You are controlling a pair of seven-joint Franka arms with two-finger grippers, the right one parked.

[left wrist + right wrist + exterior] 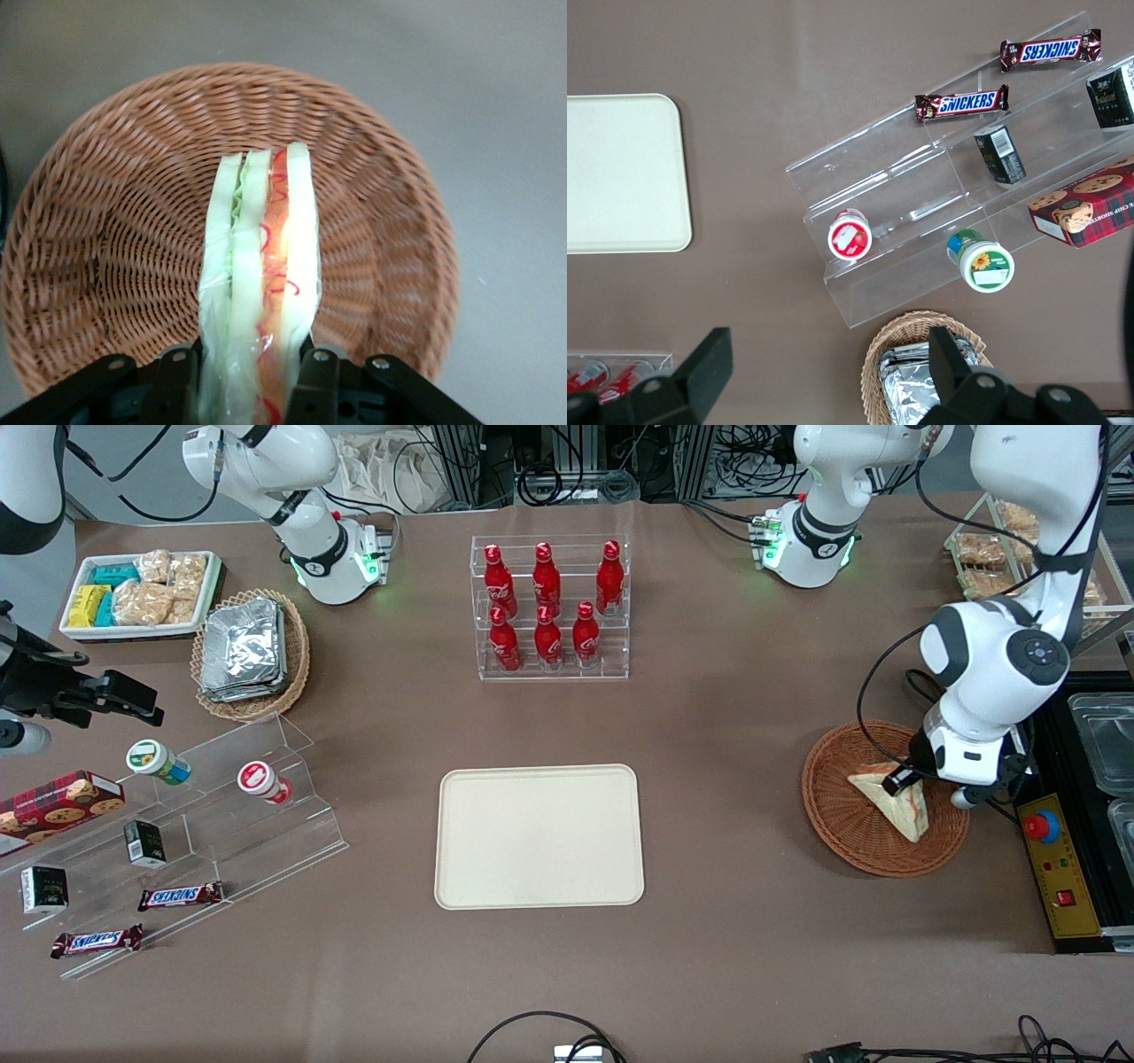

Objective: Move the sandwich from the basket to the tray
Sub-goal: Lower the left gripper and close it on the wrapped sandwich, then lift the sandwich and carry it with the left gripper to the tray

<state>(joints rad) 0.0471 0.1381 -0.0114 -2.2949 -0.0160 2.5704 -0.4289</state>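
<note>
Sandwich (895, 803) hangs in my grip above the reddish-brown basket (842, 824) toward the working arm's end of the bench (726, 717). From the front camera I see my hand (899, 781) above the basket, right at the sandwich's upper corner. The cream tray (539, 836) lies bare at the middle of the bench, well apart from the basket. A clear rack of red bottles (549, 607) stands farther from the camera than the tray.

On the left wrist camera, the sandwich (261, 283) hangs on edge above the basket (106, 239), green and orange-red filling showing between pale bread slices. My hand (251, 381) has it: the black fingers (312, 385) press against both wrapped faces, closed to the wedge's thickness.

On the right wrist camera I see the tray's corner (620, 173) and a clear stepped shelf (921, 221) of snacks.
</note>
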